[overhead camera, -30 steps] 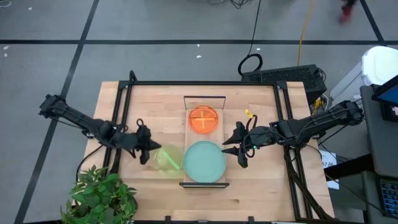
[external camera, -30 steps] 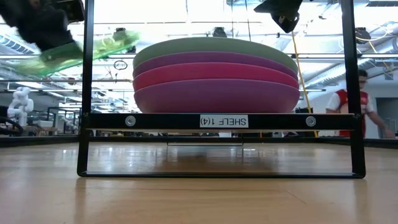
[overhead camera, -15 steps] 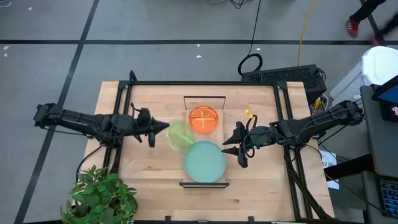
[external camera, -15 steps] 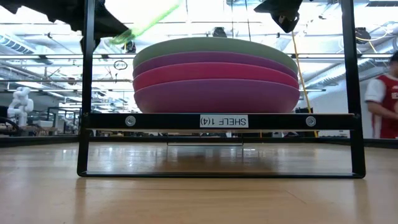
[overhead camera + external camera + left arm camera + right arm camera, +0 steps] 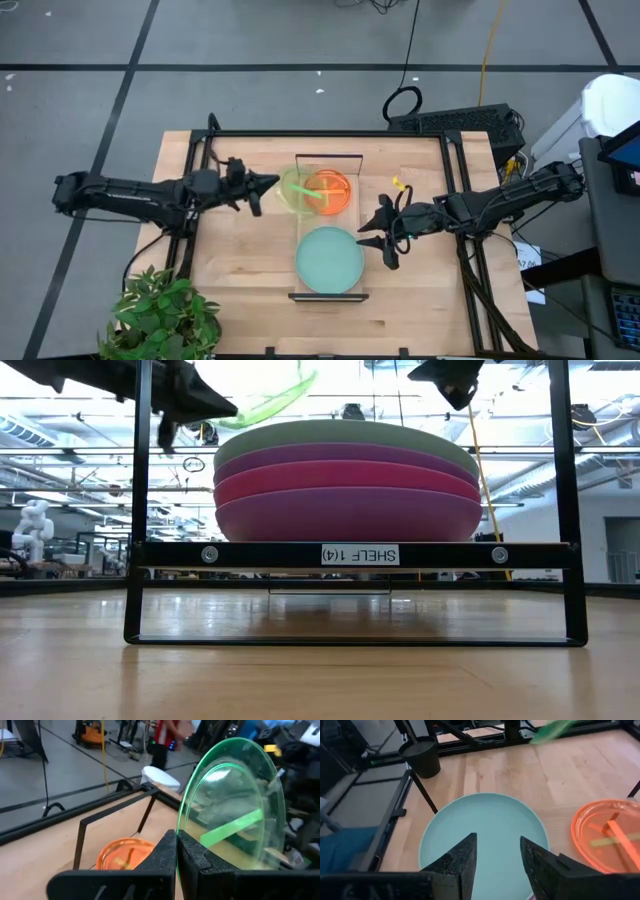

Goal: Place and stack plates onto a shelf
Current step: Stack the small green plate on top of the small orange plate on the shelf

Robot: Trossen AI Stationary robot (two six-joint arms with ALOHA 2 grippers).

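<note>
Above the orange plate [image 5: 327, 190], neon green plate [image 5: 297, 189] edge-clamped, tilted, in left claw [image 5: 262, 184].

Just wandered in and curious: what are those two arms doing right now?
Left gripper shut on green plate, carrying it over orange plate on shelf. Right gripper open, waiting beside teal plate. Nothing in the way.

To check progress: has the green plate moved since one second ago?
Yes. In the high view the green plate, held by the left pincer, went from beside the teal plate up to the orange plate on the shelf.
</note>
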